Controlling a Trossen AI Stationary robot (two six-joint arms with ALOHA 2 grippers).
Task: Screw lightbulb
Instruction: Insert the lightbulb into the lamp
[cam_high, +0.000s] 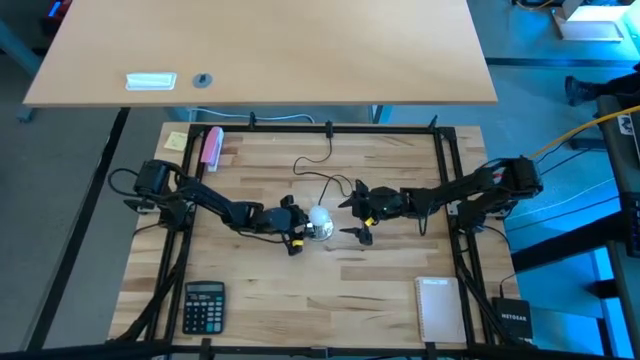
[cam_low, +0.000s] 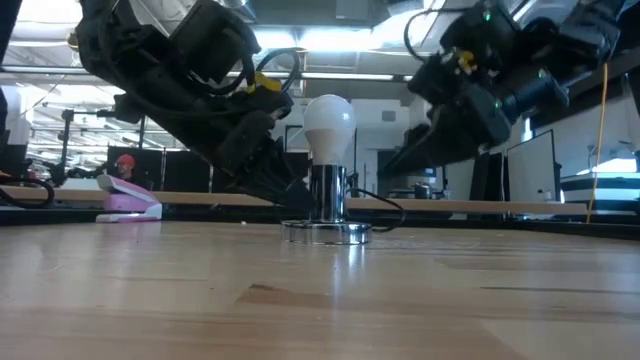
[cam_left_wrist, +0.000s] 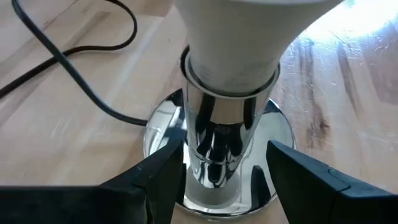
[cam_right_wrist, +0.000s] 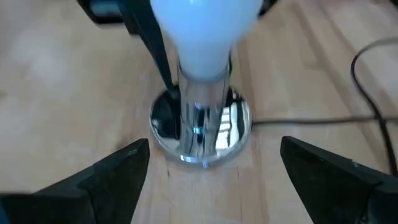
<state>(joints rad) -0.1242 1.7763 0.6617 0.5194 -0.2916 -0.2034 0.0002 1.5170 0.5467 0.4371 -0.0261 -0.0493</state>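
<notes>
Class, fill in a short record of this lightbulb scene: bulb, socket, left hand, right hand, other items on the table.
bulb: lightbulb upright in the socket
socket: silver socket with black cord, mid-table
left hand: left hand low, fingers either side of the socket stem
right hand: right hand open, apart from the bulb
other items: calculator, notepad, pink-and-white object

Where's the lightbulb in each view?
High view: lightbulb at table centre, between both hands.
Low view: centre, upright in the silver socket.
Left wrist view: fills the top, above the socket.
Right wrist view: top centre.
Shared landmark: the silver socket and its black cord.
</notes>
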